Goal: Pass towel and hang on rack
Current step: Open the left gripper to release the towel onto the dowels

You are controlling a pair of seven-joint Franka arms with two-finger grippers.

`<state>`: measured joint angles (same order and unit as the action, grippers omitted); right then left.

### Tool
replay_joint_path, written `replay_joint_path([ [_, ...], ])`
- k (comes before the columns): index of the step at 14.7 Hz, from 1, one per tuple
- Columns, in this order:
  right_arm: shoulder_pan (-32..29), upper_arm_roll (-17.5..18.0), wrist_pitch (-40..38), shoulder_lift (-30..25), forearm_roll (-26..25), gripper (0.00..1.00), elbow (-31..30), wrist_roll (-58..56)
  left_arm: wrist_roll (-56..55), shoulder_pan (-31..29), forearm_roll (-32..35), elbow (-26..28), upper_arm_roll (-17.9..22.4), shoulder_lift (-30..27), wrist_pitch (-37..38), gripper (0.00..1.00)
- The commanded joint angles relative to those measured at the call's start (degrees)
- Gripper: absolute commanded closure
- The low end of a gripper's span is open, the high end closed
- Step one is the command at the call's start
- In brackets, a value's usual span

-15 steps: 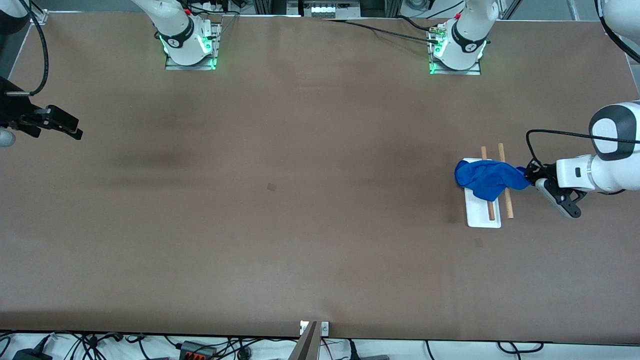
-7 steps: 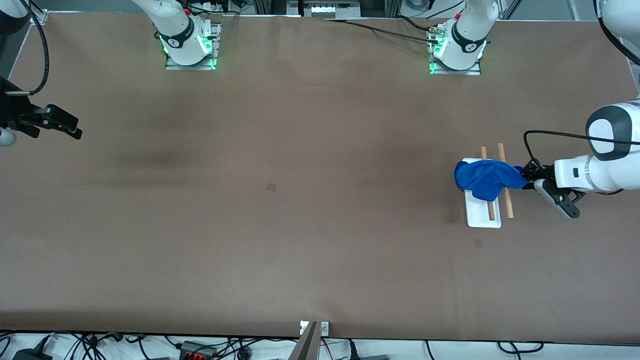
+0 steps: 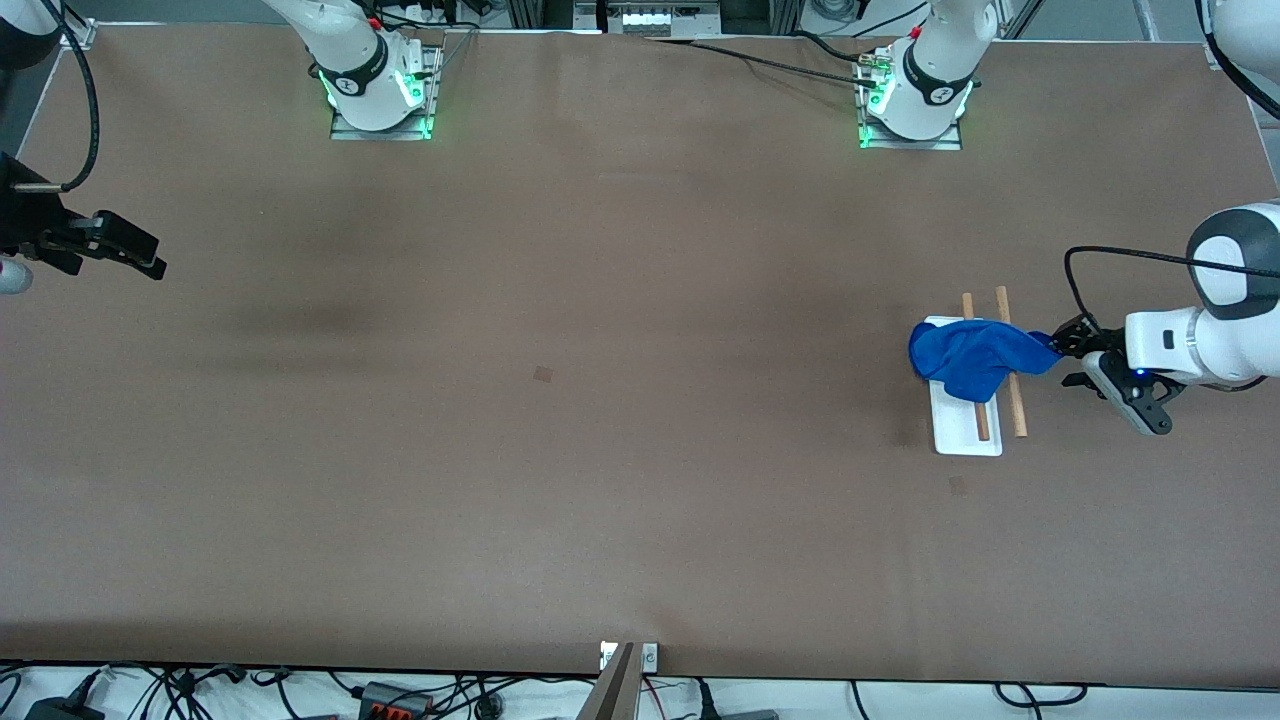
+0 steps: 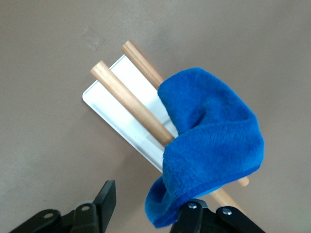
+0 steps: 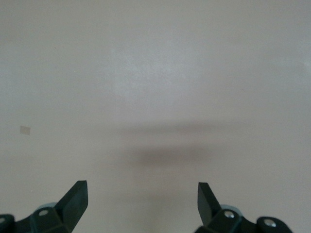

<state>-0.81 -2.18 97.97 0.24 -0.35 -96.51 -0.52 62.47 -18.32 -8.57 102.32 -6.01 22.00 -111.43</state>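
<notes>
Blue towel [image 3: 975, 357] is draped over both wooden rods of the rack [image 3: 965, 437], bunched near the rods' end farther from the front camera, at the left arm's end of the table [image 3: 600, 400]. Left gripper [image 3: 1068, 358] has just backed off a little from the towel's corner compared with a second ago; its fingers [image 4: 108, 198] are about half open, holding nothing, one tip just beside the hanging hem. Release looks done, so the hang is likely complete. Right gripper [image 3: 150, 262] waits over the table's right-arm end, spread wide, empty.
</notes>
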Motion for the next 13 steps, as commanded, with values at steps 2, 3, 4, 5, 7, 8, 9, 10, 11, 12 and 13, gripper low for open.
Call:
replay_joint_path([
  [2, -0.68, 0.68, -0.33, -1.03, -0.53, 0.00, -0.43, -1.76, 3.97, -0.66, 1.10, -2.03, -0.23, 0.23, 0.07, 0.43],
  [3, -0.68, 0.68, -0.33, -1.12, -0.53, 0.00, -0.43, -1.68, 3.71, -0.75, 1.10, -2.47, -0.23, 0.32, 0.33, 0.43],
  [4, -0.68, 0.68, -0.33, -1.12, -0.53, 0.00, -0.43, -1.24, 3.45, -0.75, 1.10, -2.56, -0.23, 0.32, 0.42, 0.43],
  [5, -0.68, 0.68, -0.33, -1.21, -0.53, 0.00, -0.52, -1.06, 3.27, -0.75, 1.10, -2.65, -0.23, 0.24, 0.69, 0.43],
  [7, -0.86, 0.68, -0.77, -1.30, -0.70, 0.00, -0.69, -1.76, 3.09, -0.75, 1.10, -3.96, -0.23, 0.23, 2.35, 0.43],
  [8, -0.94, 0.68, -0.68, -1.56, -0.88, 0.00, -0.87, -1.85, 3.09, -0.66, 1.10, -4.84, -0.14, 0.32, 3.84, 0.43],
  [9, -0.77, 0.77, -0.59, -1.56, -0.97, 0.00, -1.04, -1.85, 2.92, -0.66, 1.10, -5.72, -0.23, 0.32, 4.98, 0.43],
  [10, -0.68, 0.86, -0.50, -1.56, -1.32, 0.00, -1.04, -1.85, 2.40, -0.57, 1.10, -6.08, -0.14, 0.32, 5.78, 0.43],
  [11, -0.68, 0.94, -0.42, -1.56, -1.49, 0.00, -1.04, -1.85, 2.13, -0.57, 1.10, -6.60, -0.14, 0.32, 6.40, 0.44],
  [12, -0.68, 0.94, -0.33, -1.56, -1.41, 0.00, -1.04, -1.76, 2.13, -0.57, 1.10, -6.78, -0.23, 0.24, 6.75, 0.45],
  [13, -0.77, 0.94, -0.24, -1.56, -1.41, 0.00, -1.04, -1.76, 2.04, -0.66, 1.10, -6.87, -0.23, 0.15, 6.84, 0.45],
])
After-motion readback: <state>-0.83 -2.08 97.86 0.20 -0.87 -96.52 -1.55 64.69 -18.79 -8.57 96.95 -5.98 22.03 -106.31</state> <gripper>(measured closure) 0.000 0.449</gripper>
